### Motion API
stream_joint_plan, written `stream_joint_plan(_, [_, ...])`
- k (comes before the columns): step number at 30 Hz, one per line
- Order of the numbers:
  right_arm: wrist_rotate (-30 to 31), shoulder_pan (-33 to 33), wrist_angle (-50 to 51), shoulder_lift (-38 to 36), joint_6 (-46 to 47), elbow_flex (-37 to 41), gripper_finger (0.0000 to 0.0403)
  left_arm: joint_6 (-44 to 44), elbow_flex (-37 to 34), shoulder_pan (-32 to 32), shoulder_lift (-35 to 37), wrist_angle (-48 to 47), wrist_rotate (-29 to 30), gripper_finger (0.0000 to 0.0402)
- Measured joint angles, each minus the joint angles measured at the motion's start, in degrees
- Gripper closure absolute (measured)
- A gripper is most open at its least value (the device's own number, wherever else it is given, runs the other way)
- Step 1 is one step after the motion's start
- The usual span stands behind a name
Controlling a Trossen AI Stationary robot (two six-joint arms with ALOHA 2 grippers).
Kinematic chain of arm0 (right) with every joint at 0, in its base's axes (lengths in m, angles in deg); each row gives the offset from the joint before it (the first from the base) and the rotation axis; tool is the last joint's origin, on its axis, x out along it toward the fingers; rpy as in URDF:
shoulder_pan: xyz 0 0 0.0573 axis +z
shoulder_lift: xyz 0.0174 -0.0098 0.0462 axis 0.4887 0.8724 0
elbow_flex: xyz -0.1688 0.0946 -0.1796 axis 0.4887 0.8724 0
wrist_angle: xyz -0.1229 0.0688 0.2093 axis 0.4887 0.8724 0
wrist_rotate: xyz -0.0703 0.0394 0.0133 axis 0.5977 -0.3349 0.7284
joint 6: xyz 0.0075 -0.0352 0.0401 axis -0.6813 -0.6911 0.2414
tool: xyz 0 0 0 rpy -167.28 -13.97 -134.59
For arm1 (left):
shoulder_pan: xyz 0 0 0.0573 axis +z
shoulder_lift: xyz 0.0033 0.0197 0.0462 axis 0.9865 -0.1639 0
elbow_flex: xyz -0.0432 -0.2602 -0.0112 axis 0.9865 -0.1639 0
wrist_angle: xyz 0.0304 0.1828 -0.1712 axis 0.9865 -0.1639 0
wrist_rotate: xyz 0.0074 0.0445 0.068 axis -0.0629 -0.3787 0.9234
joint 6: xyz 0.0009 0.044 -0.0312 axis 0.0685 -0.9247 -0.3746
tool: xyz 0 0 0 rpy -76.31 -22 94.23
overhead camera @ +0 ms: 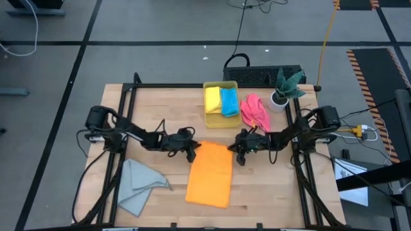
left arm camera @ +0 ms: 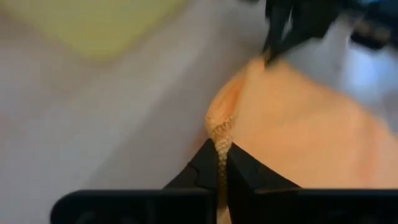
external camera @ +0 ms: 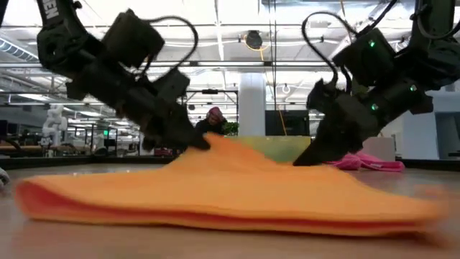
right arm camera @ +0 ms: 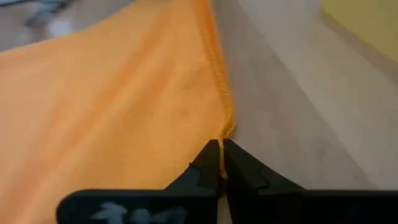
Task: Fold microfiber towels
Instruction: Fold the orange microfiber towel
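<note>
Wooden table [overhead camera: 257,192] from above: an orange towel [overhead camera: 210,174] lies mid-table, a grey towel [overhead camera: 138,183] to its left, a pink towel [overhead camera: 254,110] beside the bin [overhead camera: 209,120] that holds the yellow towel [overhead camera: 212,100] and blue towel [overhead camera: 228,101]. The left gripper [overhead camera: 191,154] and right gripper [overhead camera: 241,156] sit at the orange towel's far corners. Low view: an open hall behind, both corners lifted. Left wrist: fingers [left arm camera: 208,165] pinch the orange edge. Right wrist: fingers [right arm camera: 208,163] clamp the hem.

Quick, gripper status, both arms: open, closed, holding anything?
Left gripper: closed, pinching a corner of the orange towel.
Right gripper: closed, pinching the orange towel's other far corner.
</note>
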Motion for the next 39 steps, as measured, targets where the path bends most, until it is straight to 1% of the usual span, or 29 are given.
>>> stream_joint_plan(5, [7.26,0.12,-0.58,-6.41,-7.94,-0.07,0.0399,-9.71,0.02,-0.38,5.9,-0.31,5.56,0.0395])
stream_joint_plan(8, [10.14,1.11,-1.16,-11.45,-12.76,-0.07,0.0401,-15.84,0.04,-1.4,9.09,-0.3,6.73,0.0391])
stream_joint_plan(12, [11.31,4.15,-0.88,-17.01,-17.32,-0.09,0.0401,-22.13,0.06,-5.21,11.35,-0.56,7.4,0.0392])
stream_joint_plan(16, [11.25,9.33,2.16,-18.67,-18.58,-0.11,0.0402,-27.28,0.07,-11.36,11.38,-1.48,11.0,0.0394])
stream_joint_plan(20, [11.06,15.37,2.81,-16.15,-16.58,-0.11,0.0402,-27.53,0.09,-17.57,11.38,-6.85,17.69,0.0395])
stream_joint_plan(23, [9.92,18.98,-0.97,-12.05,-15.32,-0.26,0.0402,-28.76,0.17,-21.25,11.38,-8.71,19.27,0.0396])
stream_joint_plan(26, [9.85,21.42,-6.02,-7.03,-14.84,-1.32,0.0402,-31.09,0.17,-23.91,11.38,-9.6,18.85,0.0389])
stream_joint_plan(28, [9.28,22.33,-6.55,-4.15,-14.75,-3.07,0.0402,-32.77,0.17,-25.2,11.38,-10.09,18.12,0.0391])
stream_joint_plan(32, [6.52,23.34,-5.91,0.8,-15.71,-7.57,0.0402,-34.68,0.11,-27.33,11.38,-10.5,14.33,0.0396])
stream_joint_plan(34, [5.22,23.83,-4.6,2.14,-16.38,-9.43,0.0402,-33.36,0.11,-28.32,11.38,-11.25,13.65,0.039])
stream_joint_plan(36, [5.32,24.59,-3.02,2.76,-16.94,-10.65,0.0402,-31.96,0.11,-29.52,11.38,-11.56,13.59,0.0386])
stream_joint_plan(39, [5.4,25.33,-2.12,2.88,-16.81,-11.47,0.0402,-31.59,0.11,-31.62,11.35,-11.35,13.46,0.0393])
